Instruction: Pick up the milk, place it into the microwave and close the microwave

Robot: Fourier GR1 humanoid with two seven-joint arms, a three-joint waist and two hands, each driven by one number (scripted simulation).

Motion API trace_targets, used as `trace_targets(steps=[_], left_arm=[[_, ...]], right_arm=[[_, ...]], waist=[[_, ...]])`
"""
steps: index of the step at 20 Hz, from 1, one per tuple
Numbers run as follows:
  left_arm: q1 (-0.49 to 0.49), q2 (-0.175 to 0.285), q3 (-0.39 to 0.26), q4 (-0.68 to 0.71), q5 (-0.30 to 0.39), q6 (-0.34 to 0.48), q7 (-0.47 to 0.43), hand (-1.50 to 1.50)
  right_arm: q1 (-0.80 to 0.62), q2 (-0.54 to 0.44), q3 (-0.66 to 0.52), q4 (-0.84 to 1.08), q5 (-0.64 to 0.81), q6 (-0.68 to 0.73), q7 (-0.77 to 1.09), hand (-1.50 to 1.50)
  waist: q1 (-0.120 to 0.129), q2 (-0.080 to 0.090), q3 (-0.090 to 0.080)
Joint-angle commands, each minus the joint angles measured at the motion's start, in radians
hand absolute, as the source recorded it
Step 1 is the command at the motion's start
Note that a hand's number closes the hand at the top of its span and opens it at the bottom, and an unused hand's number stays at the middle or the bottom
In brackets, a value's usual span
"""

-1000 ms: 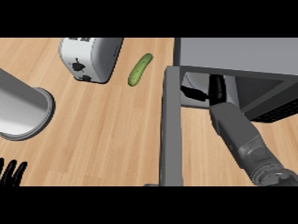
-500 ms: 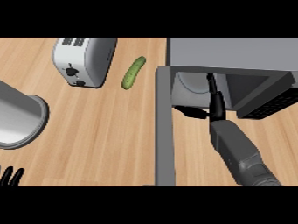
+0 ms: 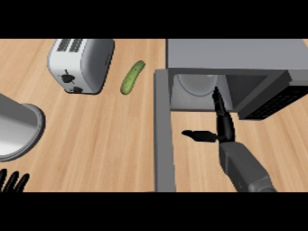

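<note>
- left hand (image 3: pixel 3 182), lower left corner: only the fingers show; the palm is cut off by the lower edge.
- metal cylinder (image 3: pixel 9 128), left: partly past the left edge.
- microwave (image 3: pixel 240 56), upper right: its back is cut off at the top.
- pale rounded thing (image 3: pixel 195 83) inside the microwave: partly hidden, so whether it is the milk cannot be told.

No text, label, brand, number or sign can be read on any surface. The dark control panel (image 3: pixel 279 101) of the microwave (image 3: pixel 236 54), right of centre, shows only faint marks too small to read. The toaster (image 3: pixel 81 63), upper left, carries dark knobs with no legible marking.
</note>
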Motion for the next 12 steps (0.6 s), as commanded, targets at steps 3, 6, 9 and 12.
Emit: trace_targets(steps=[3, 6, 9, 12], left_arm=[[-0.002, -0.032, -0.064, -0.004, -0.108, -0.001, 0.005, -1.50], [0.022, -0.045, -0.076, 0.007, -0.130, -0.005, -0.009, -1.50], [-0.021, -0.036, -0.085, 0.010, -0.100, -0.013, 0.046, -1.50], [-0.105, -0.009, -0.104, 0.099, -0.121, -0.050, 0.032, -1.50]], right_arm=[[0.098, -0.015, 0.044, -0.069, 0.020, 0.114, -0.023, -1.50], [0.226, -0.025, 0.064, -0.186, 0.010, 0.131, -0.029, -1.50], [0.265, -0.095, 0.056, -0.260, -0.009, 0.161, 0.026, -1.50], [0.359, -0.114, 0.065, -0.350, -0.019, 0.176, 0.015, -1.50]], waist=[[-0.013, -0.006, -0.001], [-0.031, -0.014, -0.002], [-0.025, -0.010, -0.002], [-0.035, -0.010, -0.003]])
